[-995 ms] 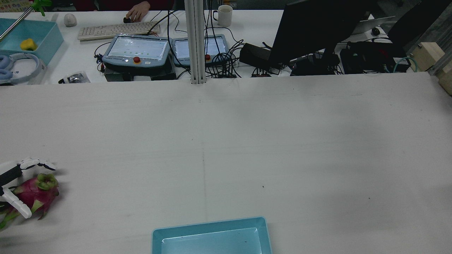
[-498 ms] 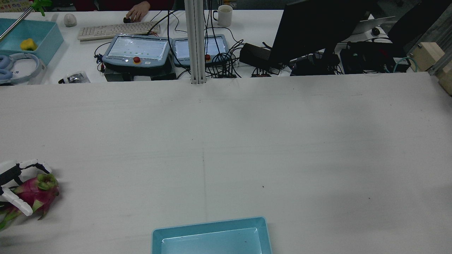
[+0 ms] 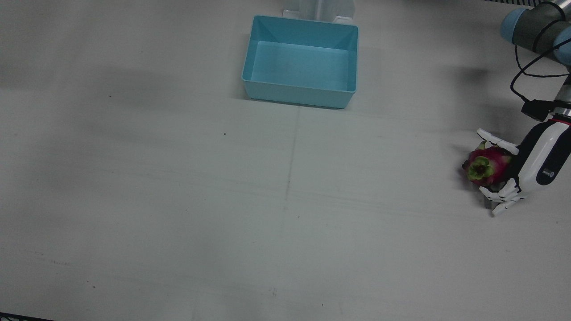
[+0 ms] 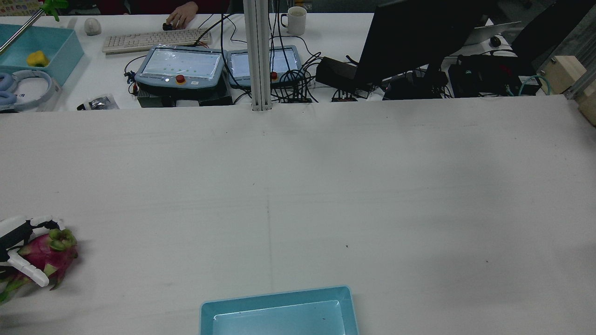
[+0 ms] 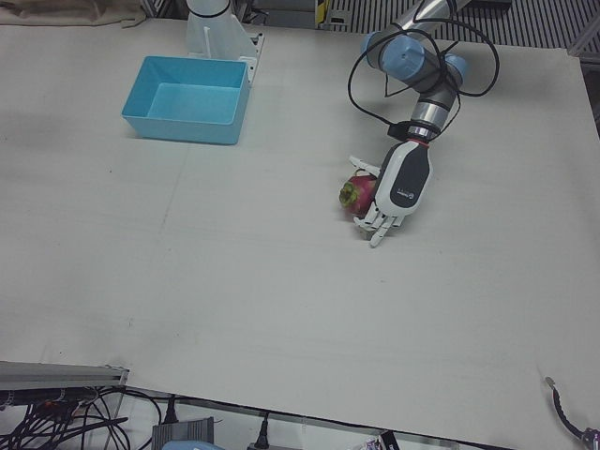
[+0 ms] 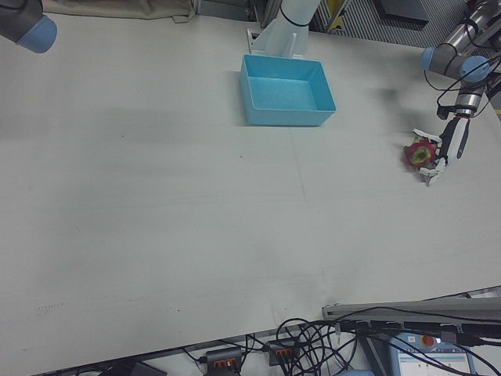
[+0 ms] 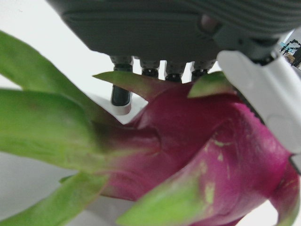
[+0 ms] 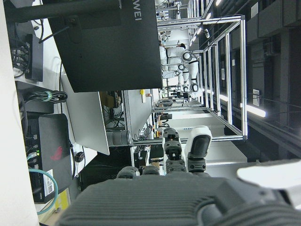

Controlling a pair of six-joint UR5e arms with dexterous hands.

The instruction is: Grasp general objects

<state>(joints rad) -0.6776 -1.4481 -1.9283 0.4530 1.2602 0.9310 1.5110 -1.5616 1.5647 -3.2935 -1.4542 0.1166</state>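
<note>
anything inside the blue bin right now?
Nothing visible. The blue bin shows a bare floor in the front view; only its near inner wall is hidden there. The dragon fruit is on the table, far off, with the left robot hand wrapped around it.

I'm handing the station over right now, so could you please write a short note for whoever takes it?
Left hand: fingers curled around the dragon fruit, which lies on the table at the far left side; firm grip not confirmed.
Right hand: raised off the table, holding nothing, fingers partly curled.
Blue bin: empty, near the pedestals.
Done: reach to the fruit.
Left: secure the grasp, lift.
</note>
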